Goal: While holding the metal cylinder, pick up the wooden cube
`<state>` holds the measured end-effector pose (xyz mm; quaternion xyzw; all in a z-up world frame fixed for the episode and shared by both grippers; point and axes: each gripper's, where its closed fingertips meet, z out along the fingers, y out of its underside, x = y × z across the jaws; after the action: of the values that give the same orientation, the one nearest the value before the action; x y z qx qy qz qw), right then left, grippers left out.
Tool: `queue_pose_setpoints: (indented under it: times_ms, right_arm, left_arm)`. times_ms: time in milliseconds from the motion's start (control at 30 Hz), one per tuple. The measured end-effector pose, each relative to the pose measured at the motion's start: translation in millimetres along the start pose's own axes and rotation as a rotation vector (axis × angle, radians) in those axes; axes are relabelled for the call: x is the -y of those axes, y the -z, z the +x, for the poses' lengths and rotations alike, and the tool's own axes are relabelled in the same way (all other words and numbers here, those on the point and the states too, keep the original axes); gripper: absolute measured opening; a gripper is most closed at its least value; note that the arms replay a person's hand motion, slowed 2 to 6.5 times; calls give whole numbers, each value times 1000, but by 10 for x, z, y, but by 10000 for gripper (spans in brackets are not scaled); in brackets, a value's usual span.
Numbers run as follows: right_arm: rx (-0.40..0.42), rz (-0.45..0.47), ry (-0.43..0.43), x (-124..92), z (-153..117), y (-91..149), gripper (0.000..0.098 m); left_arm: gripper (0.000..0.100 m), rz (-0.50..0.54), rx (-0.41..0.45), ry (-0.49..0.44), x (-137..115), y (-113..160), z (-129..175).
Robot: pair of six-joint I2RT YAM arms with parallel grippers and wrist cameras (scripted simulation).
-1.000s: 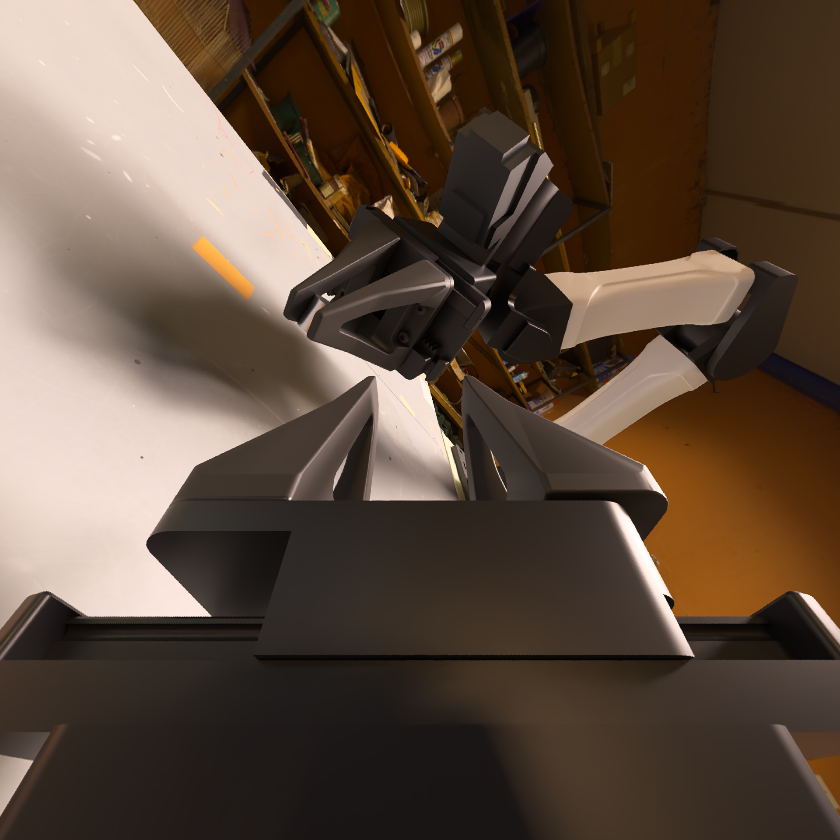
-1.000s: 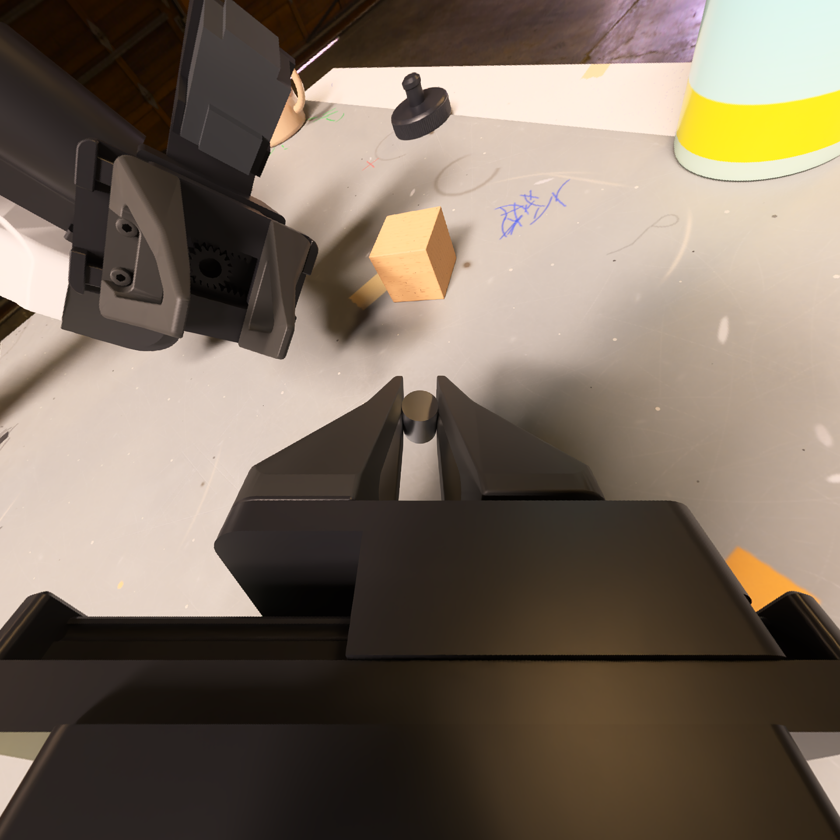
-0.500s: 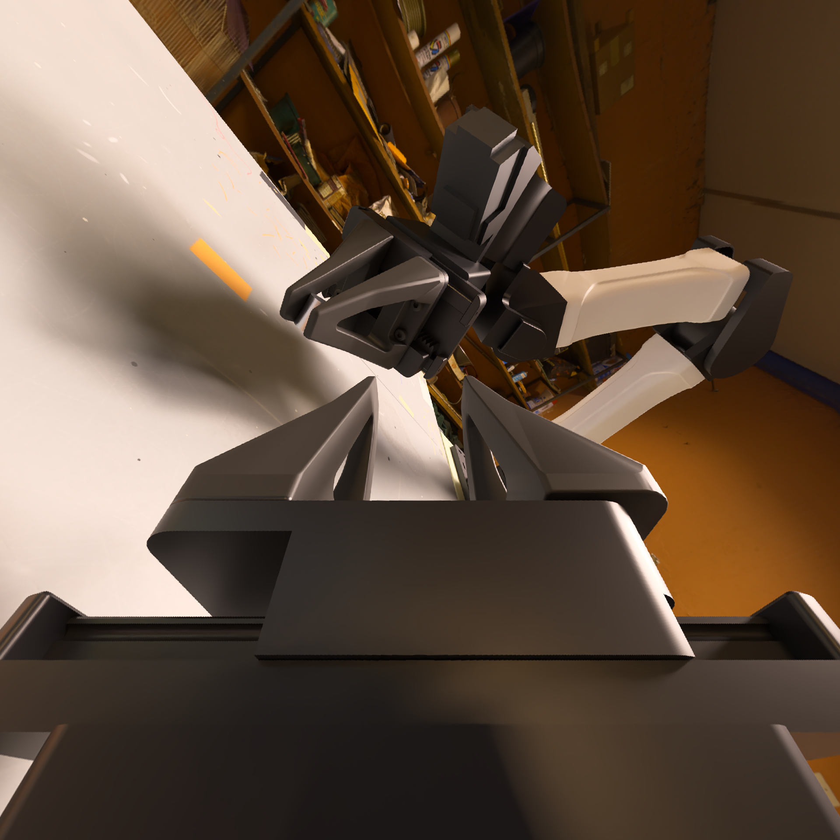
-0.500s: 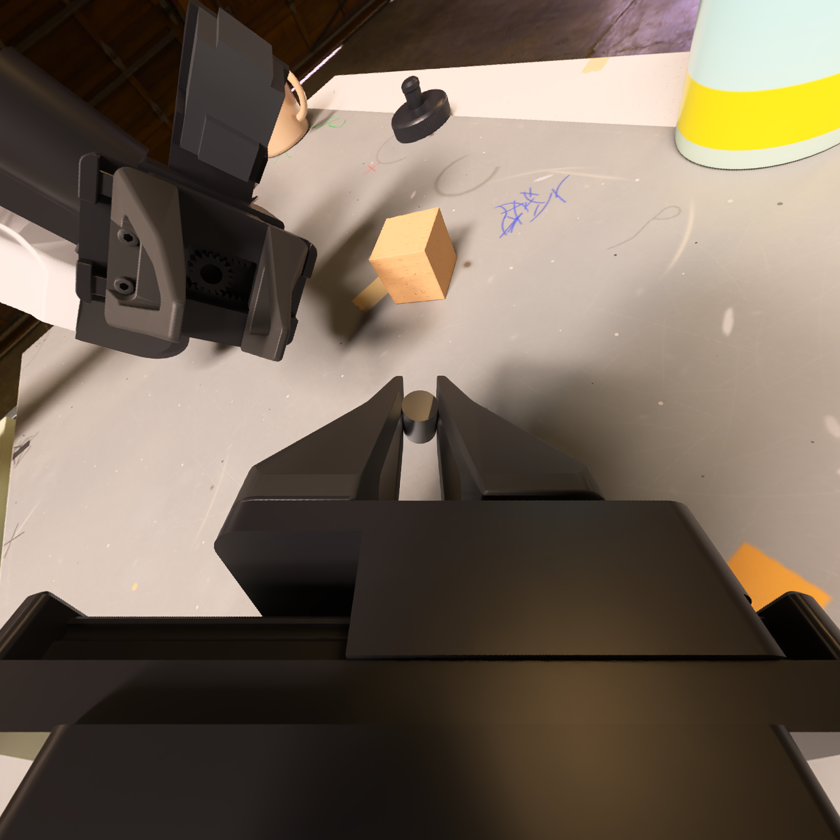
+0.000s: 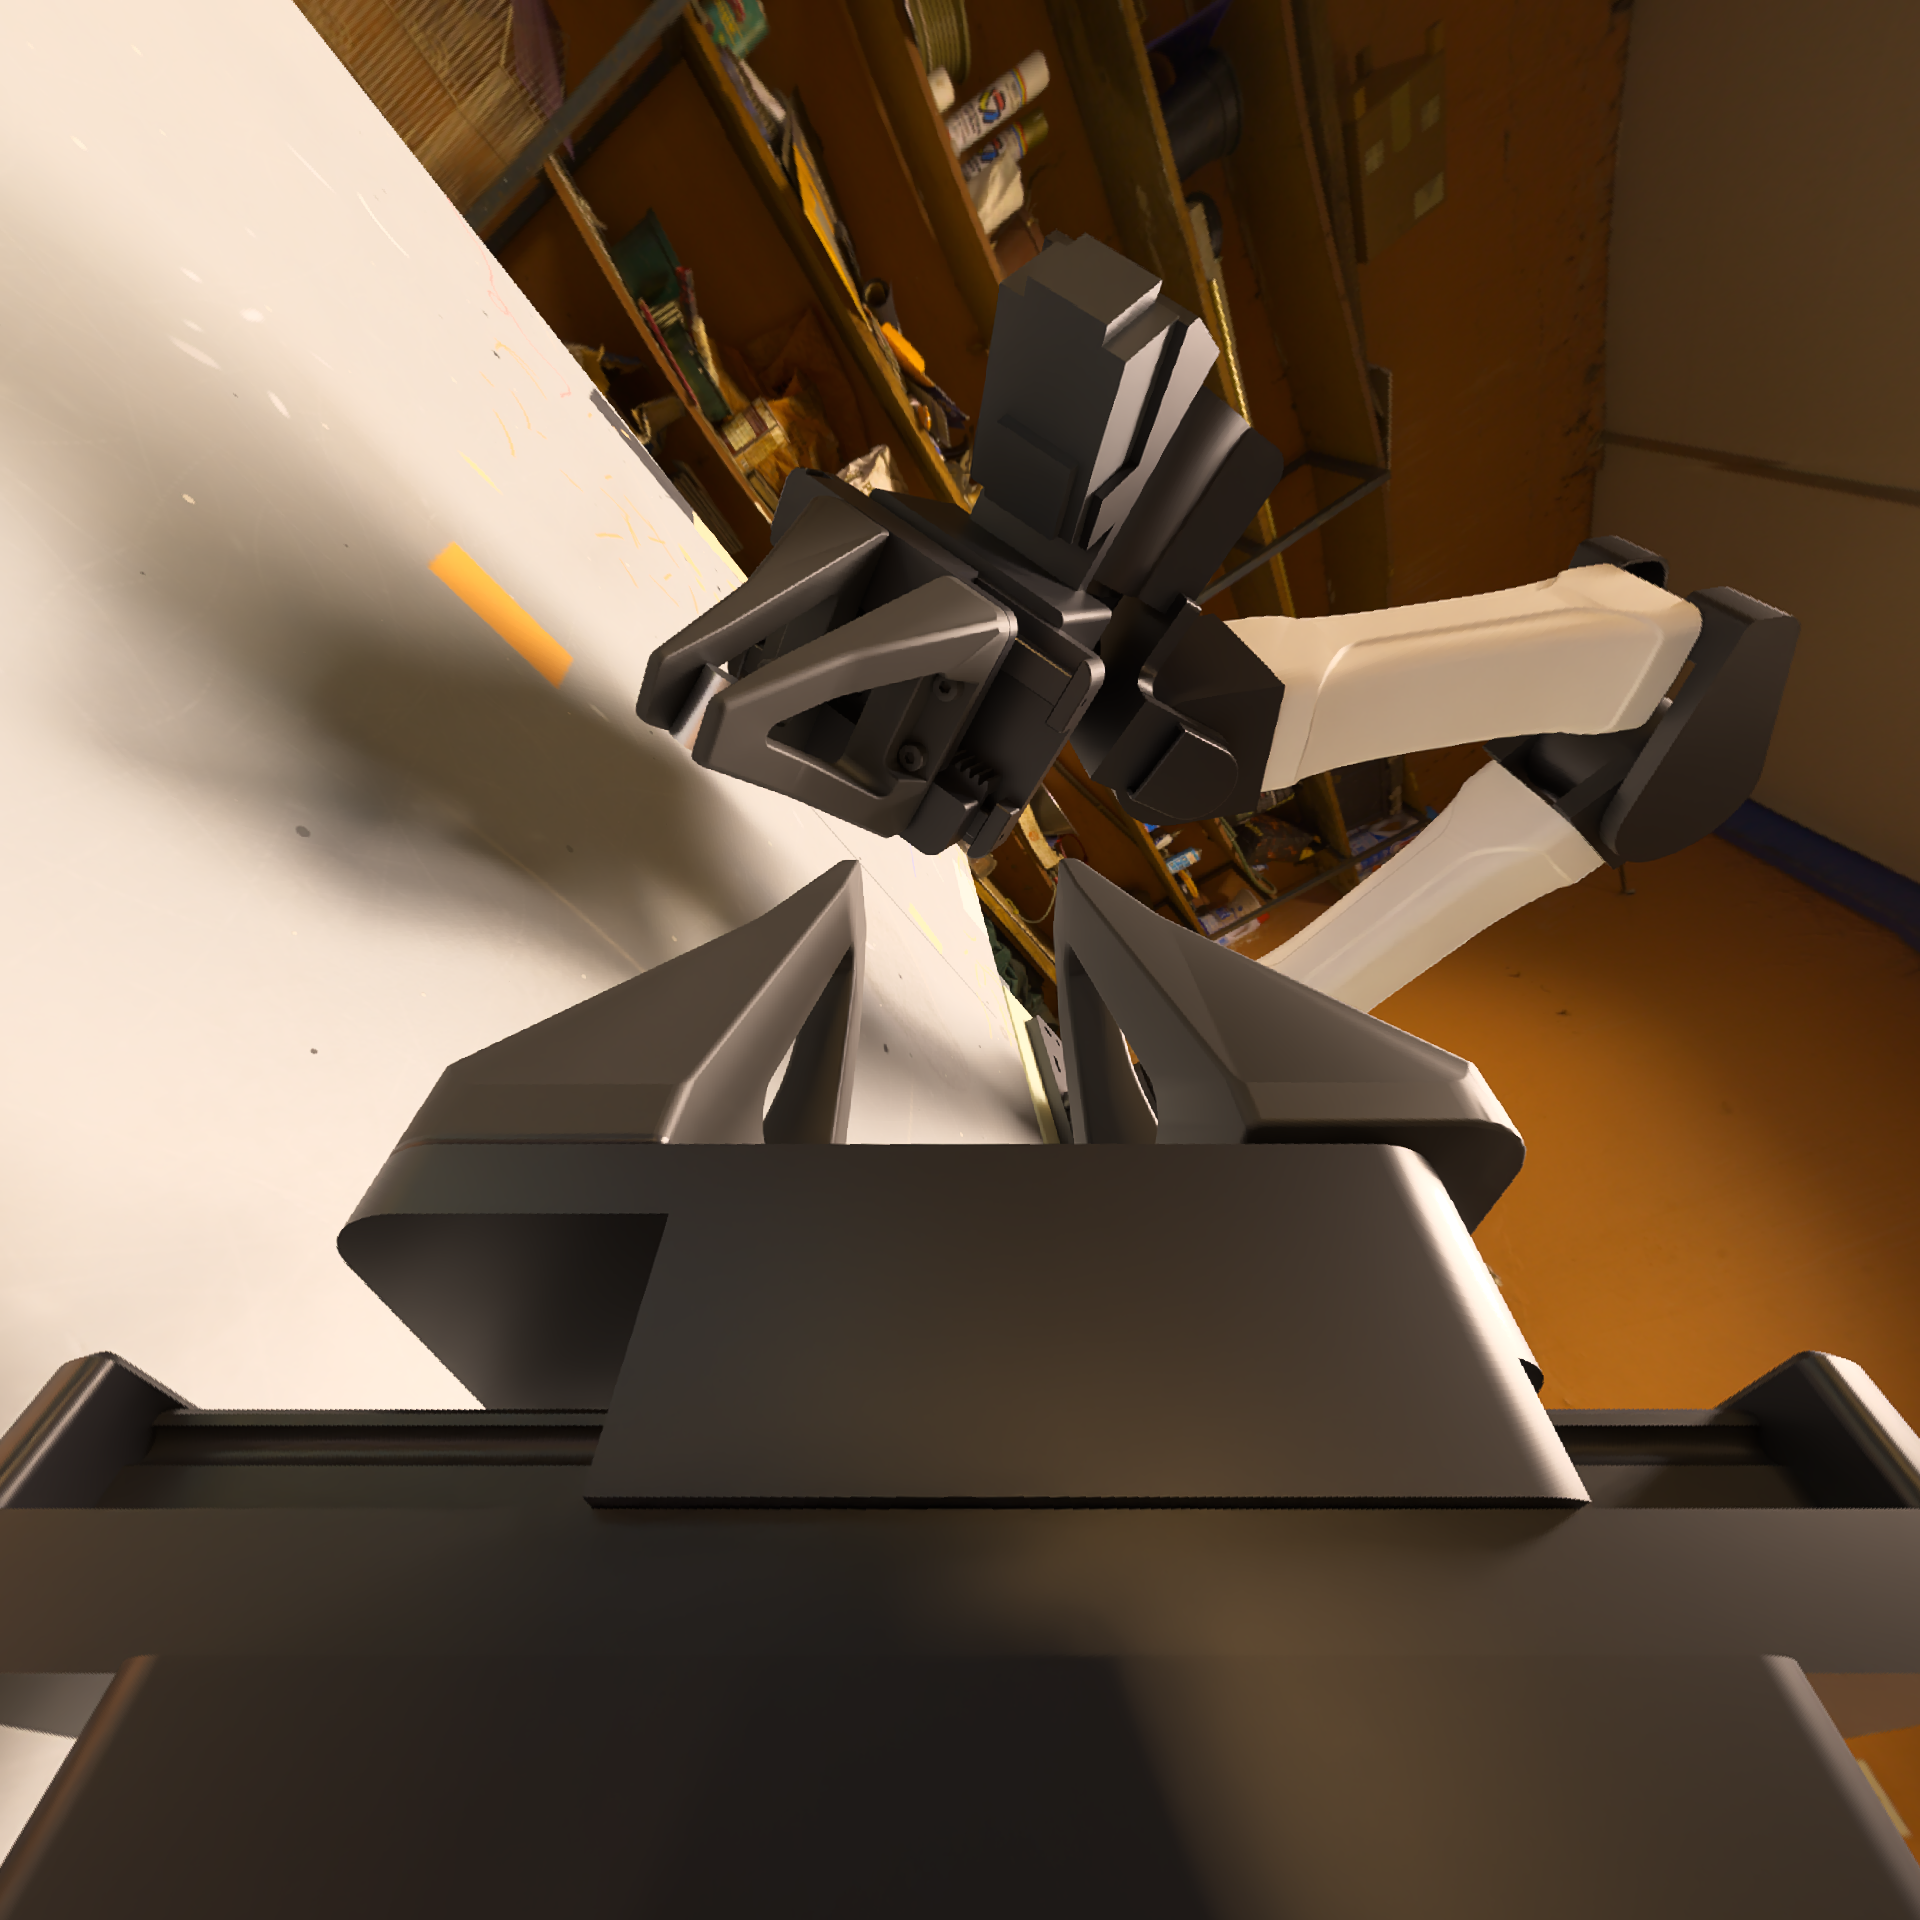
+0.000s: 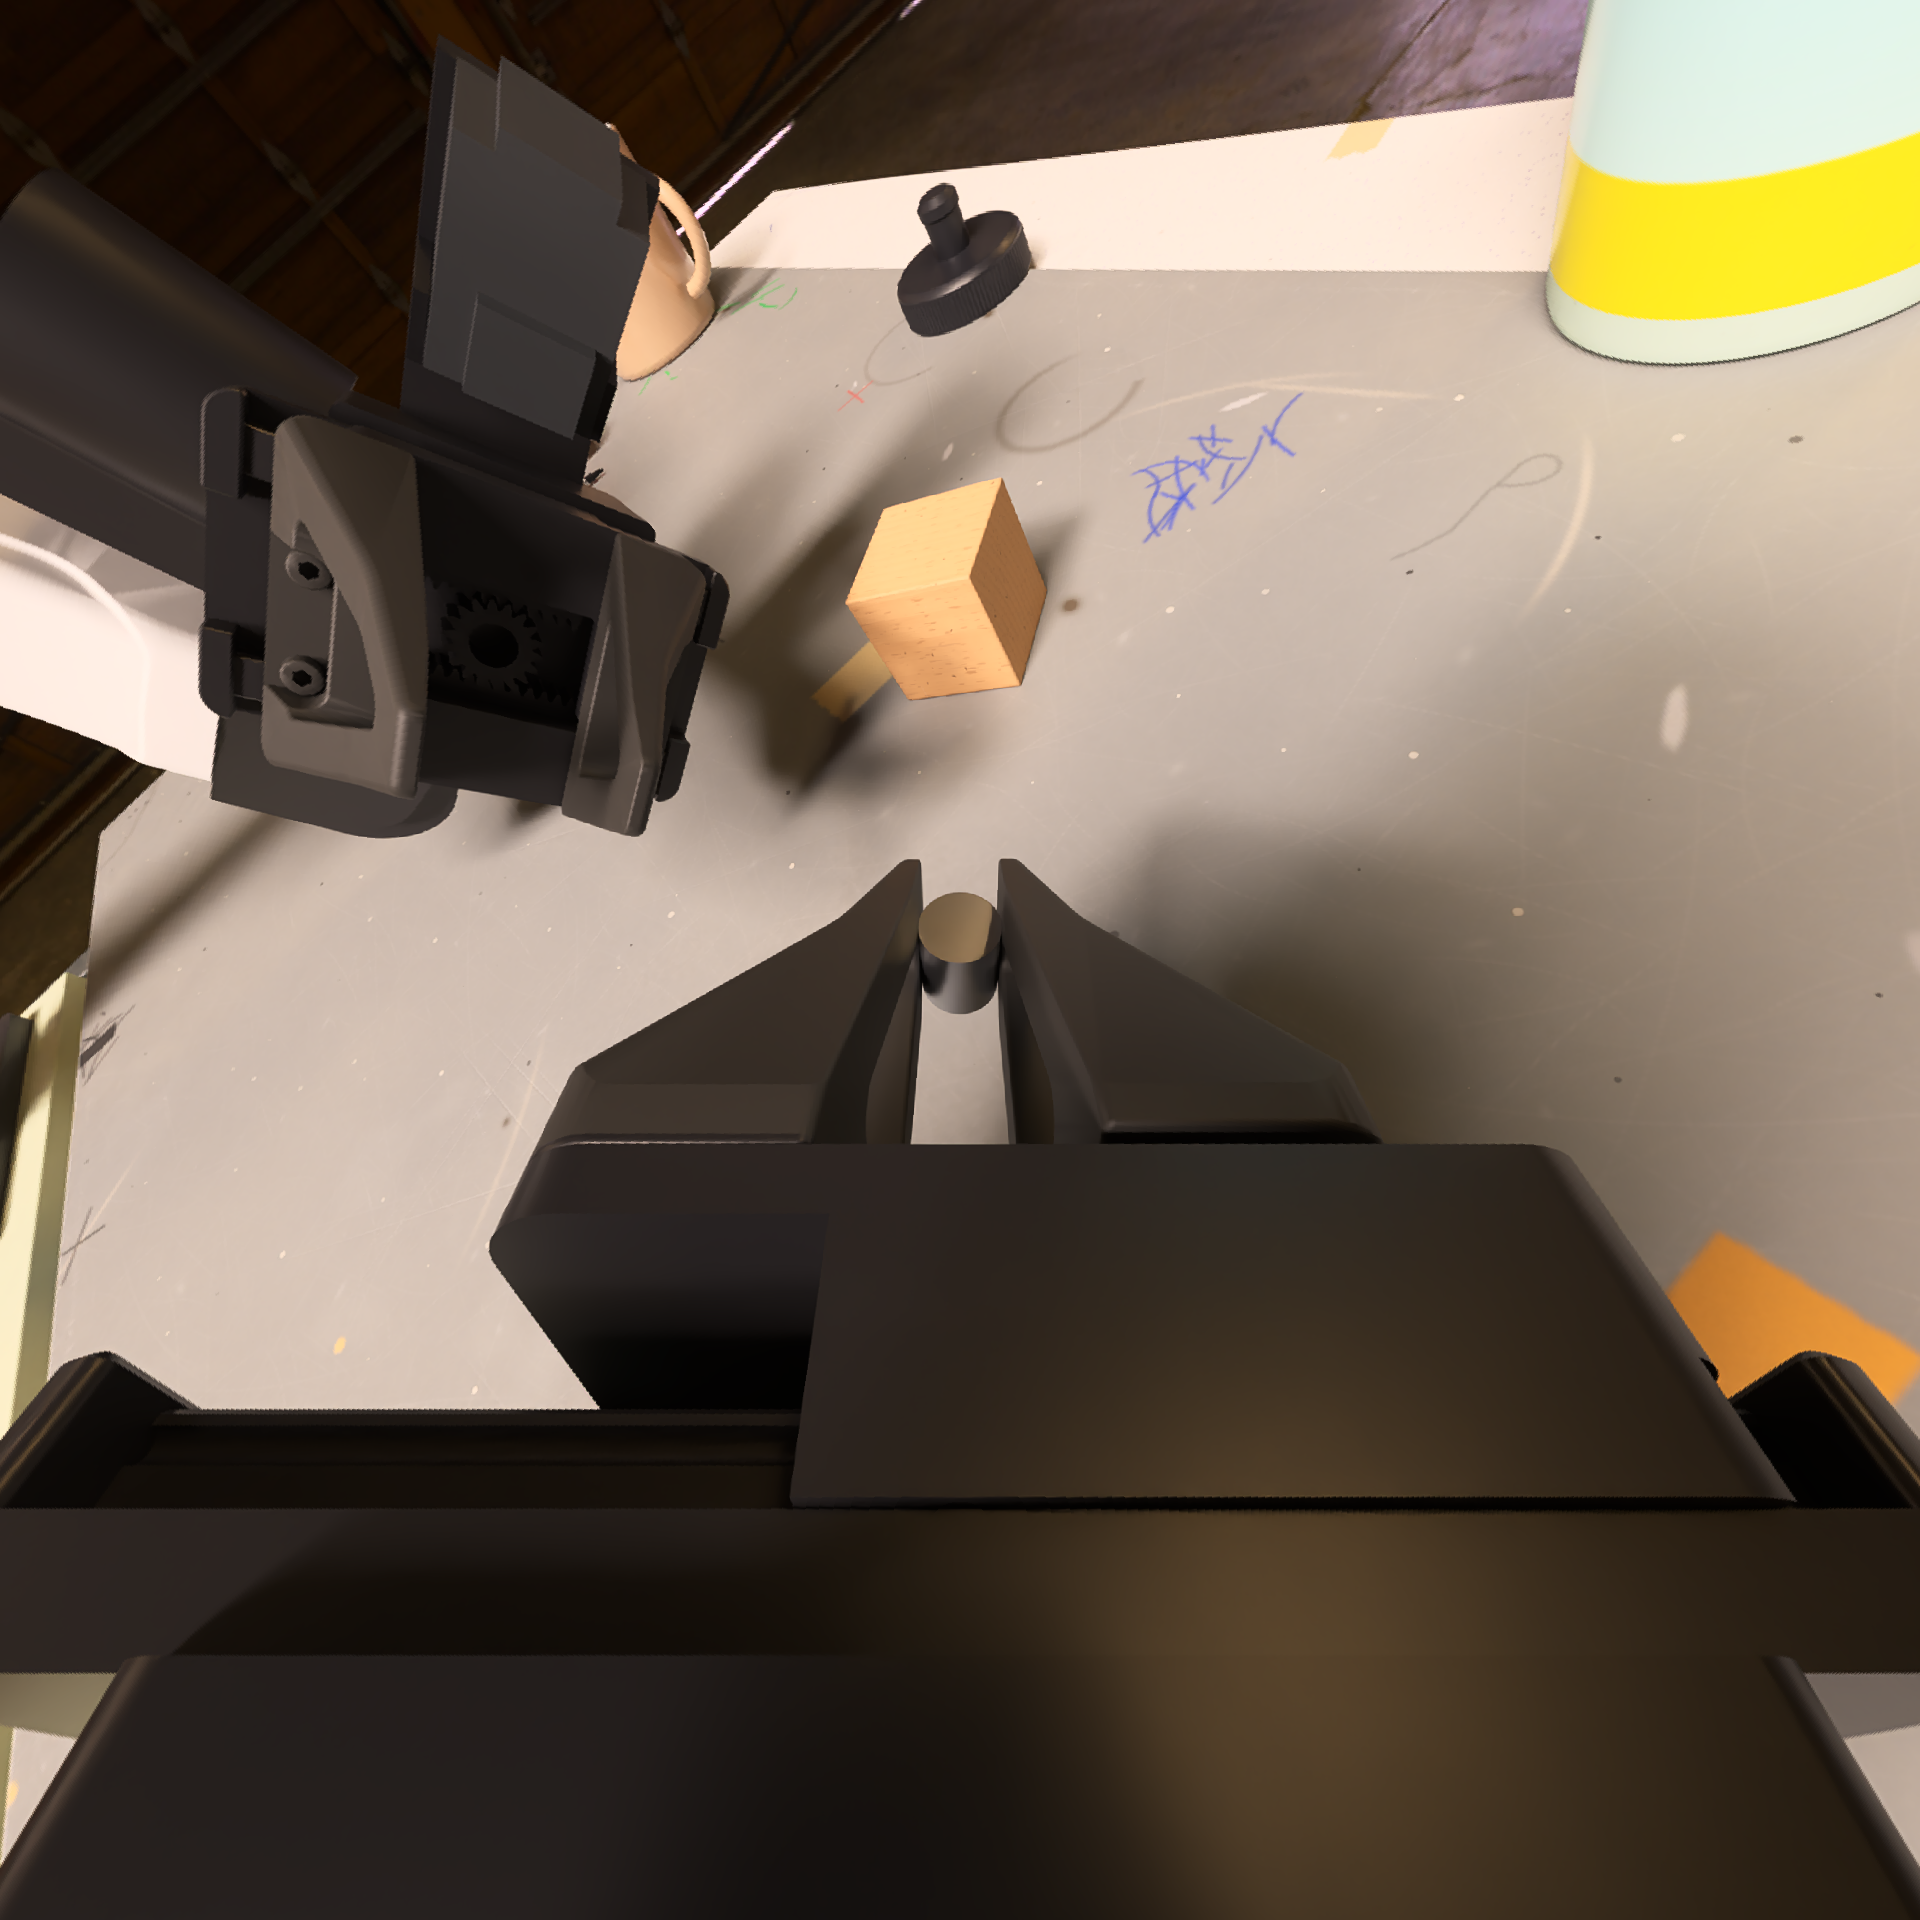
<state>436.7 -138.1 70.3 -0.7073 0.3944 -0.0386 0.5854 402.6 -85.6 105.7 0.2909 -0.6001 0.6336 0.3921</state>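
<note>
In the right wrist view my right gripper (image 6: 958,883) is shut on the small metal cylinder (image 6: 956,935), held upright between the fingertips above the grey table (image 6: 1351,727). The wooden cube (image 6: 951,592) sits on the table ahead of it, untouched. My left gripper (image 6: 478,665) hovers to the cube's left, pointing sideways towards this camera. In the left wrist view my left gripper (image 5: 958,883) is open and empty, aimed at the right gripper (image 5: 691,707) and its white arm (image 5: 1455,675). The cube does not show in that view.
A black knob (image 6: 961,260) and a beige cup (image 6: 675,281) stand near the table's far edge. A tall pale teal and yellow container (image 6: 1745,177) stands at the far right. Orange tape patches (image 6: 1766,1320) lie on the table. Shelves (image 5: 831,260) stand beyond the table.
The left gripper has drifted slightly down and right in the right wrist view. The right gripper still holds the cylinder. The cube has not moved.
</note>
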Motion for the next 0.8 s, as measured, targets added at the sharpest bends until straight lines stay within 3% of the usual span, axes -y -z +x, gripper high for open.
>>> queue_pose_setpoints:
  times_ms: [800]
  right_arm:
    - [7, 1, -26, 0, 12, 0, 120]
  left_arm:
    - [307, 1, -3, 4, 5, 3, -3]
